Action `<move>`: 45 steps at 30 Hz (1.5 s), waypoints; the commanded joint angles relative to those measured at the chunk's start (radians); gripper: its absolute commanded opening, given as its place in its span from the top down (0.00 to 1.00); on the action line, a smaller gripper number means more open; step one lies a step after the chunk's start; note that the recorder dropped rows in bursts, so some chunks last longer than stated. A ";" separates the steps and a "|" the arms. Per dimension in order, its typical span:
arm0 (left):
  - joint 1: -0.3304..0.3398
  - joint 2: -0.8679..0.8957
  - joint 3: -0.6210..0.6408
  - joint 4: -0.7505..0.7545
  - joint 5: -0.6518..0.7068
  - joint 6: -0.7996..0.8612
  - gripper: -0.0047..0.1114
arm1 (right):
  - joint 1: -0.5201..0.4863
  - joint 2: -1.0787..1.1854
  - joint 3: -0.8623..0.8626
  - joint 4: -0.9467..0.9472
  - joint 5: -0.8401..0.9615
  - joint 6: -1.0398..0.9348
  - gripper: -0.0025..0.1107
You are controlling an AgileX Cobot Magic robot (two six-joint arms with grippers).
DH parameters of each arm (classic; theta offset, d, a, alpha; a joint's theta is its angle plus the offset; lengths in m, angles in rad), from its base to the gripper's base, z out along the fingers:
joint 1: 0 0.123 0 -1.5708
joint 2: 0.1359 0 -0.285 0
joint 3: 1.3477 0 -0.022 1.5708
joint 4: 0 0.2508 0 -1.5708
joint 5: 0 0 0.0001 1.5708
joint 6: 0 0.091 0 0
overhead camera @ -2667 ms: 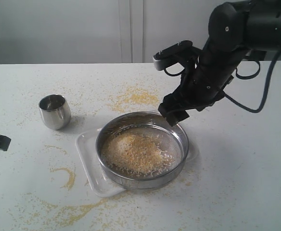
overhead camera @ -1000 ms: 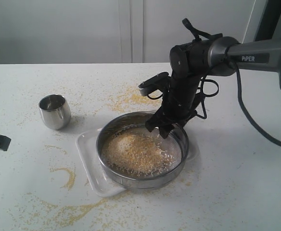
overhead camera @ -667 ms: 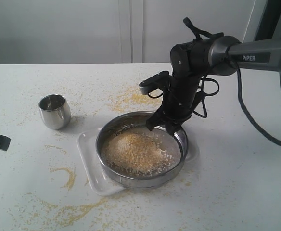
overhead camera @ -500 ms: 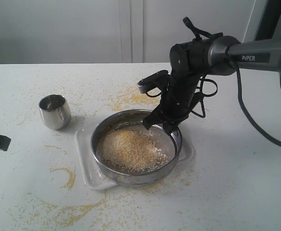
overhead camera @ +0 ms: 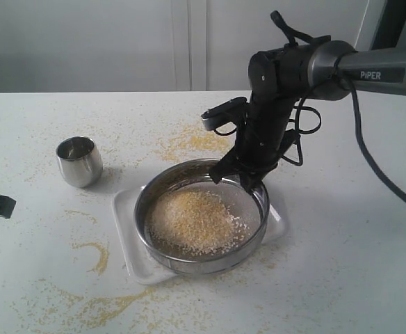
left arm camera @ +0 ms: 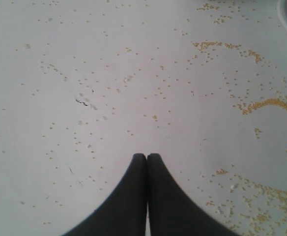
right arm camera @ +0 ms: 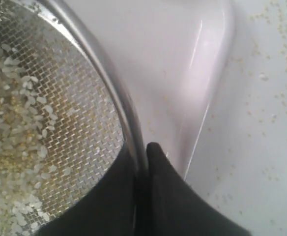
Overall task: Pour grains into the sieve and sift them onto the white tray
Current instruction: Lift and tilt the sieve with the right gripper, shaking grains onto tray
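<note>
Where the right arm reaches down over the middle of the table (overhead camera: 342, 264), its right pincer (overhead camera: 241, 177) has closed on the far rim of the sieve (overhead camera: 189, 263), one finger inside the rim and one outside. The wrist camera shows this close up: the right pincer (right arm camera: 143, 162) nips the shiny edge of the sieve (right arm camera: 99, 78) with almost no gap left. The sieve sits over the white tray (overhead camera: 128, 229), whose corners stick out on either side; I cannot tell whether it rests on the tray or hangs just above it. The grains (overhead camera: 192, 221) lie heaped on the mesh, toward the near side. A steel cup (overhead camera: 78, 161) stands upright off to the left, well apart from the tray. The left pincer (left arm camera: 147, 157) hangs over the speckled table with its fingers pressed together, holding nothing. Spilled meal (overhead camera: 189, 142) is scattered behind the sieve.
</note>
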 commanded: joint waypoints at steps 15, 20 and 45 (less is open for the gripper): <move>0.003 -0.010 0.006 0.005 0.008 0.000 0.96 | -0.075 -0.055 -0.055 0.246 0.034 -0.011 0.98; 0.003 -0.010 0.006 0.005 0.008 0.000 0.96 | -0.087 -0.066 -0.053 0.271 0.043 -0.063 0.98; 0.003 -0.010 0.006 0.005 0.008 0.000 0.96 | -0.135 -0.066 -0.051 0.271 0.061 -0.262 0.98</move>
